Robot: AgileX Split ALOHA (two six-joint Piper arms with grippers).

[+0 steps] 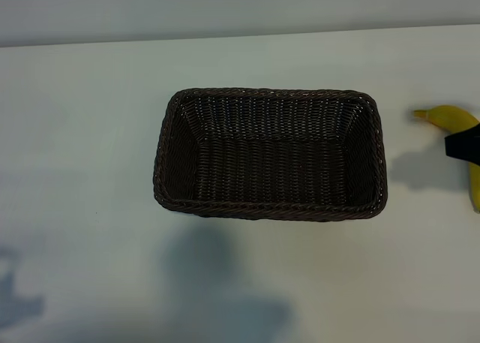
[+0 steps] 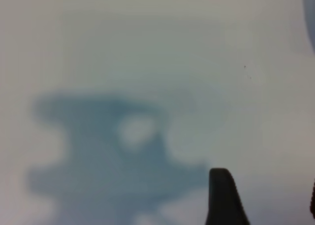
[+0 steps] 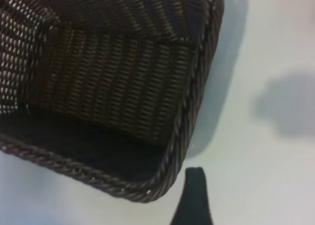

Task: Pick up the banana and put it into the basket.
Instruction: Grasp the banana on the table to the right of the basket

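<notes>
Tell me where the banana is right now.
In the exterior view the banana is at the far right edge, outside the empty basket, with a dark gripper part overlapping it.

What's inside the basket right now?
Nothing: the basket shows only its bare woven floor and walls. The banana is still outside, right of it, lying on the table under the right gripper, which covers its middle.

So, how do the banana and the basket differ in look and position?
The banana is smooth and bright yellow; the basket is dark brown woven wicker. The banana is small and curved; the basket is much larger and rectangular. The basket sits whole mid-table and empty; the banana is at the right edge of the exterior view, partly cut off, with a black part across it. Both are on the white table.
</notes>
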